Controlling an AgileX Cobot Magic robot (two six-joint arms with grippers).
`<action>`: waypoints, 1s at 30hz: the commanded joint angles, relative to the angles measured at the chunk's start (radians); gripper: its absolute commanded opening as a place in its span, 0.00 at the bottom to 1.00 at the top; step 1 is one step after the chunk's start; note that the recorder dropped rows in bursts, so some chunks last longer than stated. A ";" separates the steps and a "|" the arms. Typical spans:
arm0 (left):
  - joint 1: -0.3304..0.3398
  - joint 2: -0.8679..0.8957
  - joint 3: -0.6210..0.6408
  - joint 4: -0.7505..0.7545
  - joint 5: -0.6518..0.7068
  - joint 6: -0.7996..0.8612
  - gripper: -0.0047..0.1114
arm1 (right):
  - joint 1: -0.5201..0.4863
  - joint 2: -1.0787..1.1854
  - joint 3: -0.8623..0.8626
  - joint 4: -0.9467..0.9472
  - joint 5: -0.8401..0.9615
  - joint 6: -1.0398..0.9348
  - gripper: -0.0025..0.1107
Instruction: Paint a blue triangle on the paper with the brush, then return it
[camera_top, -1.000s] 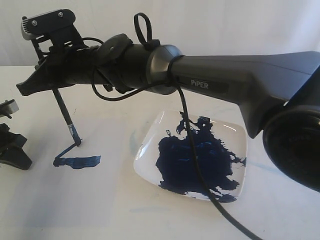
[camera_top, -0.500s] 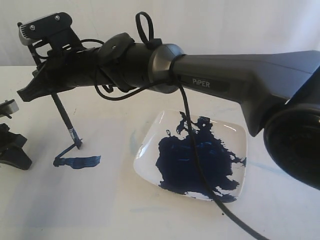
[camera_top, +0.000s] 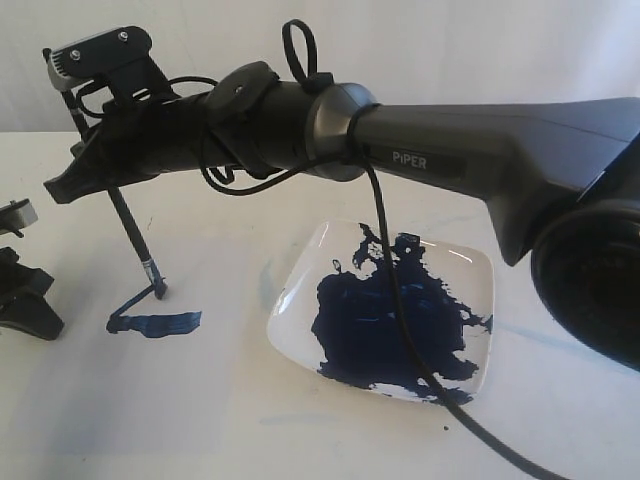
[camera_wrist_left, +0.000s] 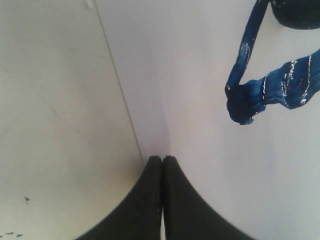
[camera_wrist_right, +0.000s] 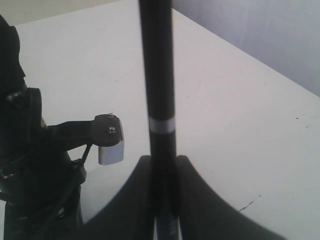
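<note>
Brush (camera_top: 135, 245) clamped in your right gripper (camera_top: 80, 178), jaws narrow around mid-handle. Tip below hand, touching paper (camera_wrist_left: 200, 75) at unfinished blue triangle (camera_top: 150, 318). Likely light, stiff, slick; may pivot. Grip handle above ferrule, press gently.

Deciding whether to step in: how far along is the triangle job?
Done: two strokes of the blue triangle lie on the paper. In hand: the right gripper clamps the brush, tip at the thin stroke's end. To do: the closing side, then returning the brush.
</note>
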 joint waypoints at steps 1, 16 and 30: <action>0.002 -0.010 -0.002 -0.003 0.020 -0.002 0.04 | -0.007 -0.002 -0.005 -0.017 0.033 -0.011 0.02; 0.002 -0.010 -0.002 -0.003 0.020 -0.002 0.04 | -0.018 -0.002 -0.005 -0.072 0.069 0.034 0.02; 0.002 -0.010 -0.002 -0.005 0.020 -0.002 0.04 | -0.018 -0.017 -0.005 -0.163 0.085 0.108 0.02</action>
